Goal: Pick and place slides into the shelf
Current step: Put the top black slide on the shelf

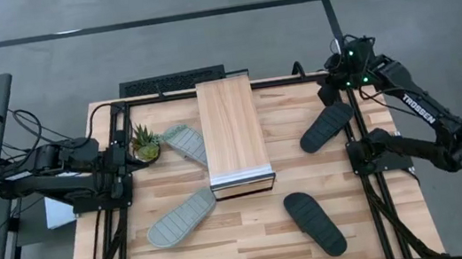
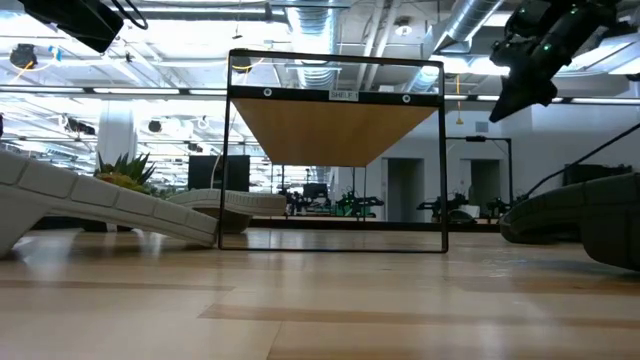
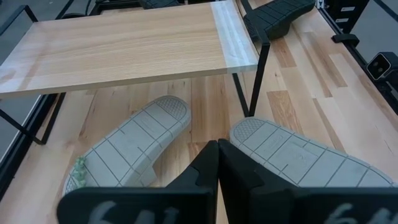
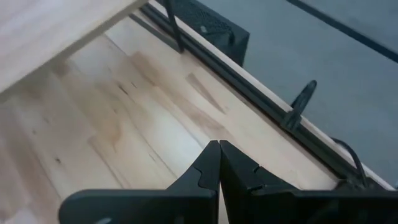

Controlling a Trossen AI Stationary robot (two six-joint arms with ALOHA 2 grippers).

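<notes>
Four slides (image 1: 182, 218) ring the shelf (image 1: 233, 134) beside a plant (image 1: 144, 143); both end effectors clenched, empty.

Light-wood shelf (image 1: 233, 129) with silvery edge, two grey-green slides (image 1: 182, 218), two black slides (image 1: 315, 223).

A robotics lab is indicated: exposed ceiling ducts (image 2: 330, 20) are seen above the table (image 2: 320, 300), further test rigs behind it.
</notes>
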